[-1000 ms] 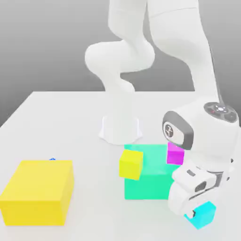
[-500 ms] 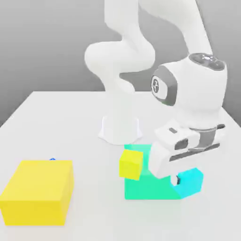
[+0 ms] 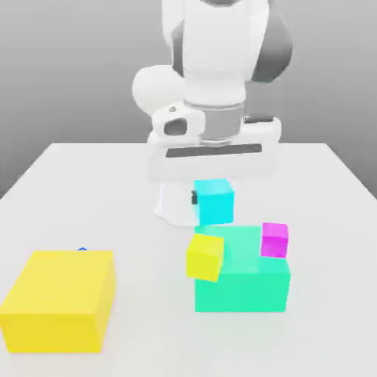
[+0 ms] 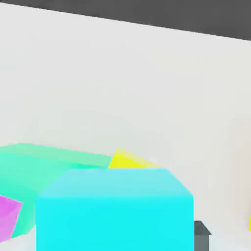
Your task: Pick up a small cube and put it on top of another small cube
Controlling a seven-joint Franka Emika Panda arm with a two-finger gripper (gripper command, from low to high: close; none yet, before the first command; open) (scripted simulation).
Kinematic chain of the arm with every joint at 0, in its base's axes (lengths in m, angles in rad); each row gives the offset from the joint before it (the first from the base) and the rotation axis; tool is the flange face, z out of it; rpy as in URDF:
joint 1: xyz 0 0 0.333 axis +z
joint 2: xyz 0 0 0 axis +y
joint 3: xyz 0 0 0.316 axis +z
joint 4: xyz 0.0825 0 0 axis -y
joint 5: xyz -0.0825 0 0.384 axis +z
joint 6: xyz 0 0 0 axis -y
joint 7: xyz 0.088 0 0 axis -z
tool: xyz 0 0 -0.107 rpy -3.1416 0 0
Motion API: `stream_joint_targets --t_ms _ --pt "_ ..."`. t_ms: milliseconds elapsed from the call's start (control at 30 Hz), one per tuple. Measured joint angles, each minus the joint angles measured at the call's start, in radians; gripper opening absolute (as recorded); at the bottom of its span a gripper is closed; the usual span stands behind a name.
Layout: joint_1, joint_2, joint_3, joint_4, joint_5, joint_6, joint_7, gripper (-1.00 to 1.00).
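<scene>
One gripper — fingers gripping one cyan cube; two yellow blocks.

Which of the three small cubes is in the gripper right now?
The cyan cube: the gripper holds it raised, while the yellow and magenta ones sit at the green block.

A white robot arm with dark gray joint caps comes down from the top center of the exterior view, folded in front of its own base. Its wide hand spans the middle, nearly level, and the tool points downward below it, closed in a grip.
</scene>
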Motion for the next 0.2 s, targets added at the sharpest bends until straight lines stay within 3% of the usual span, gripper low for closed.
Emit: stream_joint_targets --t_ms 67,100,200 --pt "-0.003 0.056 0.002 -0.025 0.000 0.081 0.000 -1.00" --pt "-0.004 0.080 0.003 -0.035 0.000 0.116 0.000 1.00" --pt "-0.004 0.080 0.003 -0.035 0.000 0.116 0.000 1.00"
